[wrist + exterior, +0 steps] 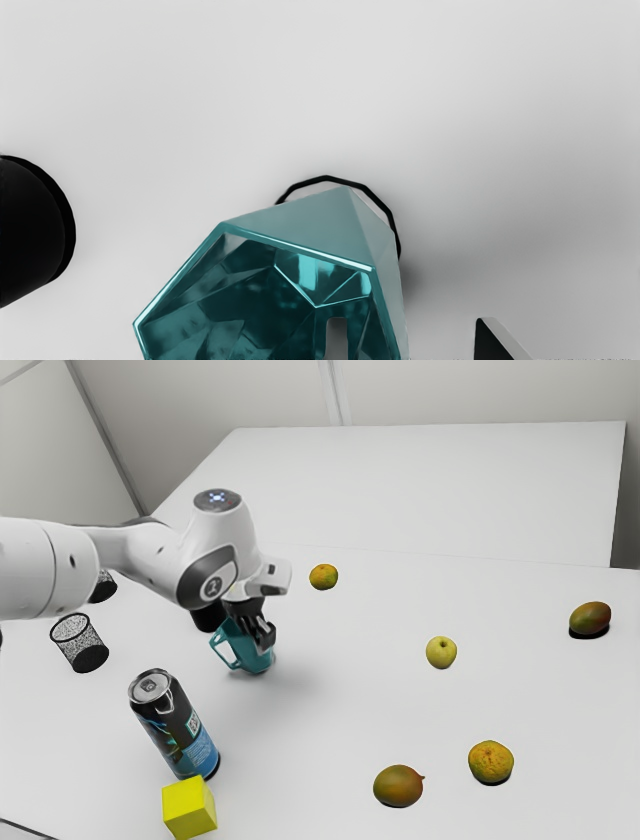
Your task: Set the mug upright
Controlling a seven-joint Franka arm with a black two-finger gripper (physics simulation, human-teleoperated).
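The teal mug (248,654) appears to stand on its base on the table, its handle toward the exterior view's left. From above, the wrist view looks into the mug (280,300) through its angular opening. The gripper (263,639) is low at the mug's rim and hides part of it. In the wrist view the gripper (413,340) is open: one fingertip is over the mug's inside, while the other is outside, with a visible gap to the mug's wall between them.
A black cylinder (206,618) is close behind the mug. Nearer the exterior camera are a can (174,726) and a yellow cube (189,807). A mesh cup (79,643) stands at the exterior view's left; several fruits, including a yellow apple (441,652), lie toward its right.
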